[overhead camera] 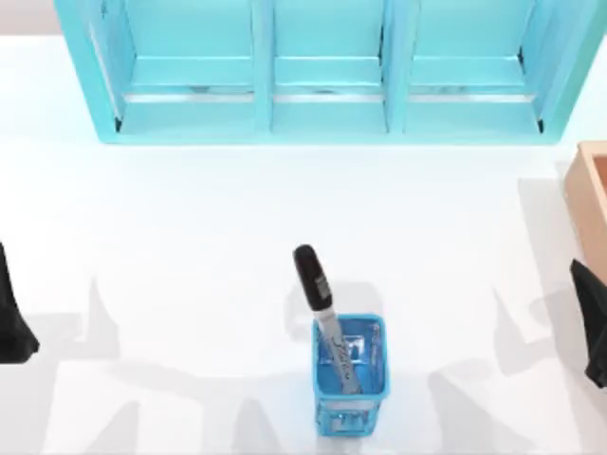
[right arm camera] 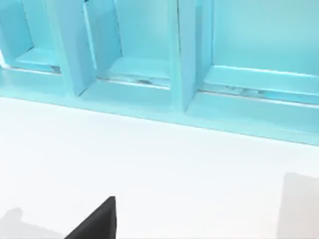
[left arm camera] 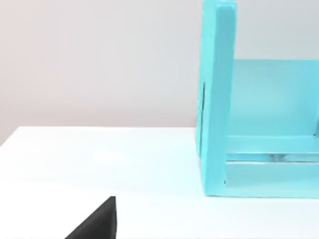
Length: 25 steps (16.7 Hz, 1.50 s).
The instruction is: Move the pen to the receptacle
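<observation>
The pen (overhead camera: pixel 324 310), with a glossy black cap and a silver-grey barrel with black script, stands tilted inside the receptacle (overhead camera: pixel 375 384), a small blue mesh holder near the table's front centre. Its cap leans out toward the back left. My left arm (overhead camera: pixel 11 318) is parked at the table's left edge and my right arm (overhead camera: pixel 593 318) at the right edge, both far from the pen. A dark fingertip (left arm camera: pixel 99 224) shows in the left wrist view, another dark fingertip (right arm camera: pixel 97 224) in the right wrist view.
A turquoise shelf unit (overhead camera: pixel 327 71) with three open compartments spans the back of the table; it appears as shelf unit (left arm camera: pixel 249 124) and shelf unit (right arm camera: pixel 164 64) in the wrist views. A tan wooden box (overhead camera: pixel 590 204) sits at the right edge. White tabletop lies between.
</observation>
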### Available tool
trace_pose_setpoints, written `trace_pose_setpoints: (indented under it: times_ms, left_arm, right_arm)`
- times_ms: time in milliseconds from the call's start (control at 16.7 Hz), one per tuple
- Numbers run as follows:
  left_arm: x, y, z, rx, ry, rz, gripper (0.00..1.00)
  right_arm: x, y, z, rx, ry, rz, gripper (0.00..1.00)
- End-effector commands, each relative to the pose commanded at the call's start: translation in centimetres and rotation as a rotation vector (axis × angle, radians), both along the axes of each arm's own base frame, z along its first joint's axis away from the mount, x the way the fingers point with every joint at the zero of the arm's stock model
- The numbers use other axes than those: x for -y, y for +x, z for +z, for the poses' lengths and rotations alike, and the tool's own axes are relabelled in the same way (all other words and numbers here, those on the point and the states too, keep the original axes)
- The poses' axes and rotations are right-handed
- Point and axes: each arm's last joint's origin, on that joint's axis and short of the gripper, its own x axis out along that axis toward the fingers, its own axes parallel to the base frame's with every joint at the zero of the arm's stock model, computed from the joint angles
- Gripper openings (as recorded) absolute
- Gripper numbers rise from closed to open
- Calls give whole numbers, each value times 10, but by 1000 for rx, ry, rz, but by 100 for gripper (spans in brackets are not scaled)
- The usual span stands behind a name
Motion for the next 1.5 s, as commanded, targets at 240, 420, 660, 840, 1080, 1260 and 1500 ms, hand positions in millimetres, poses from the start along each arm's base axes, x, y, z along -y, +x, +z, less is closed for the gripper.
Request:
trace_pose_setpoints:
  times_ms: [240, 420, 660, 840, 1080, 1260, 1500]
  left_arm:
    - [0, 0, 0, 0, 0, 0, 100]
    - [0, 0, 0, 0, 0, 0, 100]
    - [0, 0, 0, 0, 0, 0, 100]
    - [0, 0, 0, 0, 0, 0, 100]
    - [0, 0, 0, 0, 0, 0, 100]
    - [0, 0, 0, 0, 0, 0, 100]
    - [0, 0, 0, 0, 0, 0, 100]
  right_arm:
    - [-46, 16, 6, -171, -19, 245, 100]
    - [-83, 21, 2, -281, -55, 392, 100]
    - [-115, 18, -9, -377, -102, 508, 100]
    - [-119, 17, -11, -392, -111, 524, 100]
    - [-118, 17, -12, -392, -112, 521, 100]
    - [-128, 23, -14, -388, -109, 524, 100]
    - [-157, 44, -31, -391, -111, 524, 100]
